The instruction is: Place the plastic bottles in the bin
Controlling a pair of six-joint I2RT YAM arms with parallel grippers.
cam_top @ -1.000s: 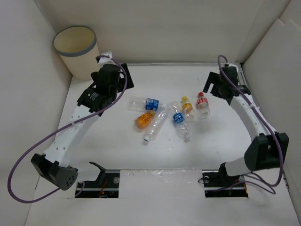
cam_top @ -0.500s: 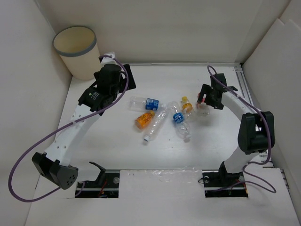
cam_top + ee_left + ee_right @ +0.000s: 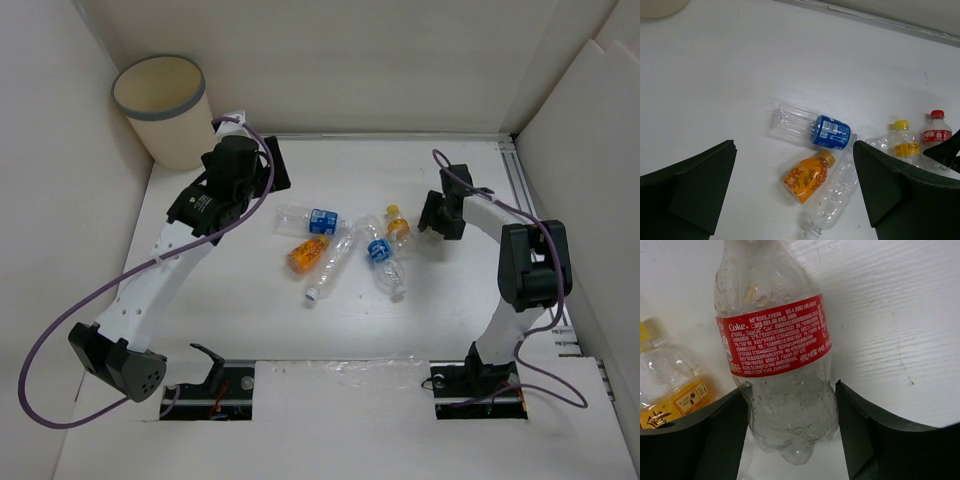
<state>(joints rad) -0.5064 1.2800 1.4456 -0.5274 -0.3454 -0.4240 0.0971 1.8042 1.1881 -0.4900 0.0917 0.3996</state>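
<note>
One bottle at a time: the right hand (image 3: 790, 387), half-open, pinches the Coke bottle (image 3: 777, 365) low on its body, at 3 o'clock of the cluster on the counter (image 3: 250, 310). Lift it straight up, sparing the yellow-capped bottle (image 3: 670, 385). The Coke bottle lies flat, its long axis 6-to-12 and its cap toward 12 in the left wrist view. The left hand (image 3: 794, 145) gapes wide, empty.

White desk (image 3: 330, 340), bare toward 6 o'clock; up close the top is painted wood grain (image 3: 890, 315) with a small dark speck (image 3: 910, 382). Cream back wall (image 3: 350, 60) at 12 o'clock. Left wall panel (image 3: 50, 220) at 9 o'clock, right wall panel (image 3: 590, 150) at 3 o'clock, both leaning outward. Grey metal strip (image 3: 880, 20) runs along the desk's far edge. Crinkled clear film (image 3: 375, 372) lies on the near lip at 6 o'clock. Dark rectangular cutout (image 3: 235, 395) at 7 o'clock.
</note>
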